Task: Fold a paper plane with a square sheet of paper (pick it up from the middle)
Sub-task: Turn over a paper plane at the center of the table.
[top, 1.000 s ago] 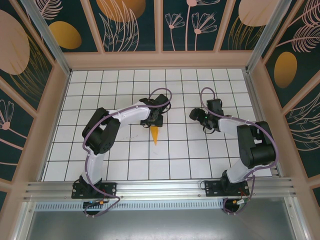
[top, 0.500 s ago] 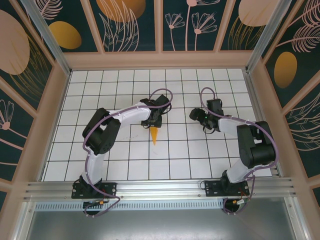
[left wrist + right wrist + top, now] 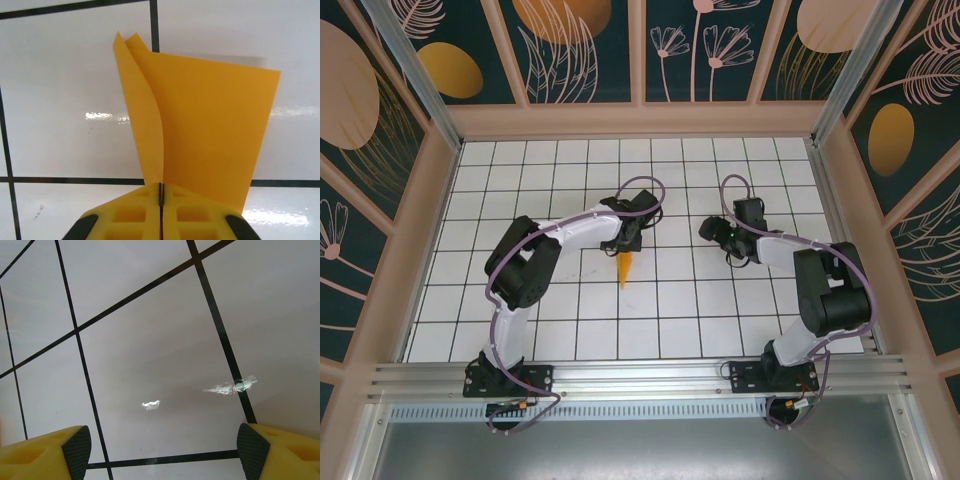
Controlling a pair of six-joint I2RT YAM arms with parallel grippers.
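Since the paper plane already lies as a narrow pointed shape near the middle of the tabletop, tip toward the near edge, I read this as the late folding stage, not the pickup.

My left end effector is clamped on it. The pads are together with the paper pinched between them right at the centre crease. From that pinch, the left wrist view shows a narrow flap on one side and a wide panel on the other, so the two halves aren't matched or flat.

My right end effector is toward the right edge, well apart from the plane. Its jaws are apart, hovering over bare grid and holding nothing.

Step in hand, my guess: setting or holding the centre crease.

Next move probably calls for:
- keeping the left pinch firm, since thin paper will slip or buckle if dragged
- bringing the right side across to press or spread the wide panel
- approaching low and slow, so the free flap isn't caught
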